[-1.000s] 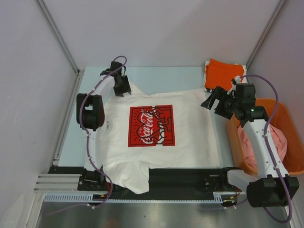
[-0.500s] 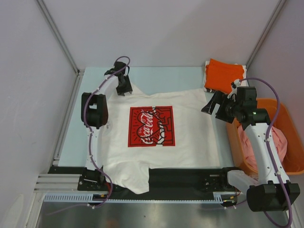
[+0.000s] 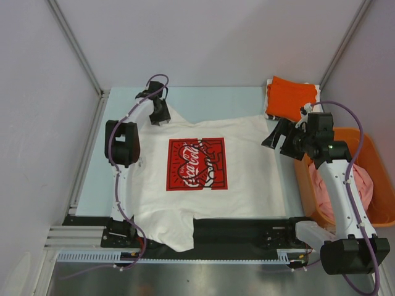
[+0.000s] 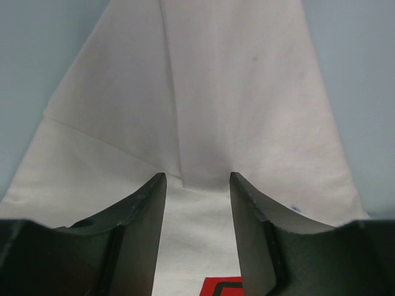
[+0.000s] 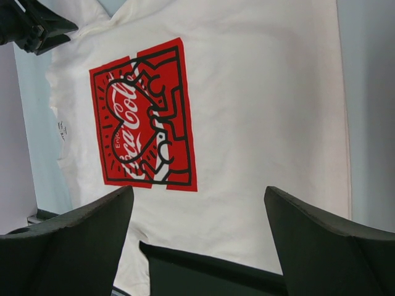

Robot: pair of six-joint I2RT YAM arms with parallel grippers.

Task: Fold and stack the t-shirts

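Note:
The white t-shirt (image 3: 247, 166) lies spread flat on the table, its red-and-black print (image 3: 196, 163) facing up. My left gripper (image 3: 159, 115) is open, low over the shirt's far-left sleeve (image 4: 247, 92), with its fingers (image 4: 139, 222) either side of a crease. My right gripper (image 3: 275, 134) is wide open and empty, held above the shirt's right edge; its wrist view looks down on the shirt (image 5: 265, 92) and print (image 5: 145, 117). The orange t-shirt (image 3: 291, 95) lies folded at the far right. The pink t-shirt (image 3: 361, 185) lies bunched in the basket.
A rigid orange plastic basket (image 3: 370, 143) stands at the right edge beside my right arm. A black strip (image 3: 247, 228) runs along the near table edge, and the shirt's near sleeve hangs over it at the left. Grey walls enclose the table.
My left arm has shifted slightly right at the far-left sleeve. My right gripper has moved a little toward the near side. The shirt has hardly moved.

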